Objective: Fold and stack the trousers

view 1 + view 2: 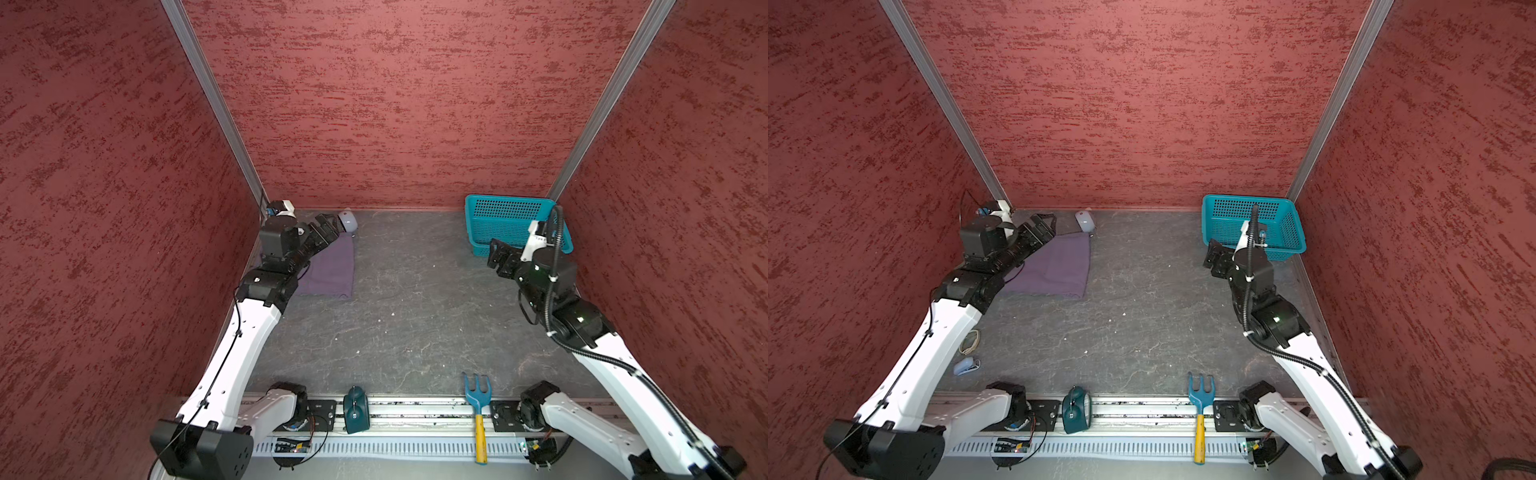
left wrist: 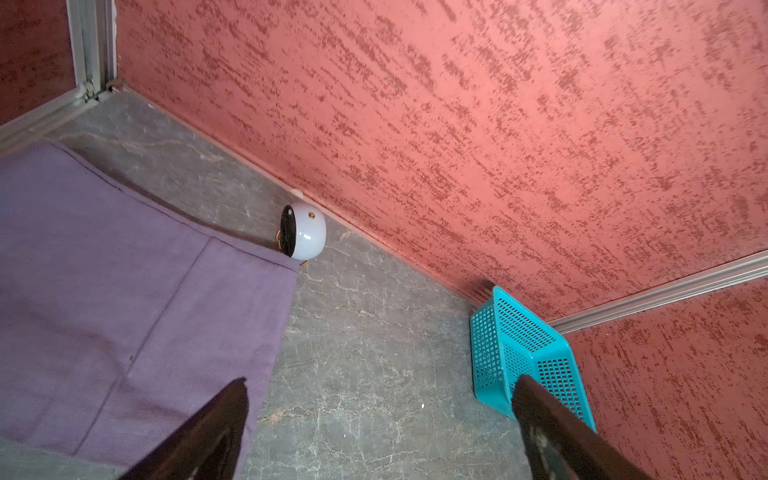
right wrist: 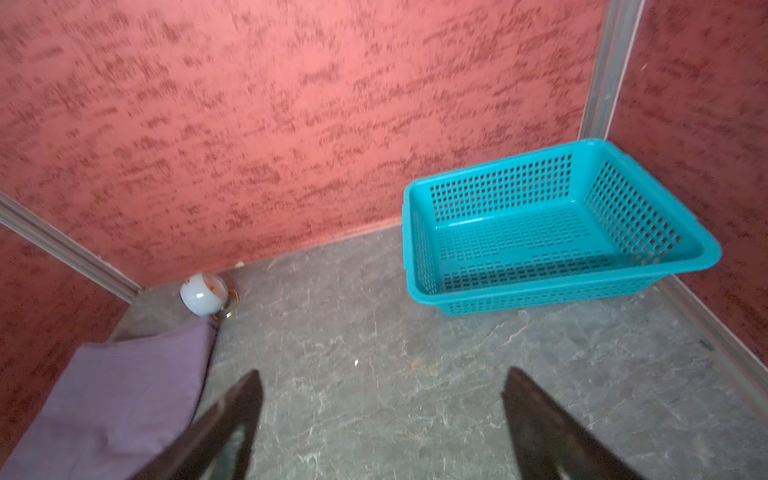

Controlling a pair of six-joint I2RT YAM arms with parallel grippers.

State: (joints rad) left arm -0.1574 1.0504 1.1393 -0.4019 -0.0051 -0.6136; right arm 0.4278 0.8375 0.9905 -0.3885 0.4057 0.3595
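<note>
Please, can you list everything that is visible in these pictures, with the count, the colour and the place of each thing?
trousers: one, purple-grey, folded, far left of the table
basket: one, teal, empty, far right corner
pale clock: one, bluish white, at the back wall beside the trousers
teal clock: one, dark teal, front rail, left of middle
garden fork: one, blue head, yellow handle, across the front rail
small pale thing: one, light blue, left table edge; too small to identify
table: one, grey
walls: three, red
left gripper: one, black, open, over the trousers' far end
right gripper: one, black, open, before the basket
</note>
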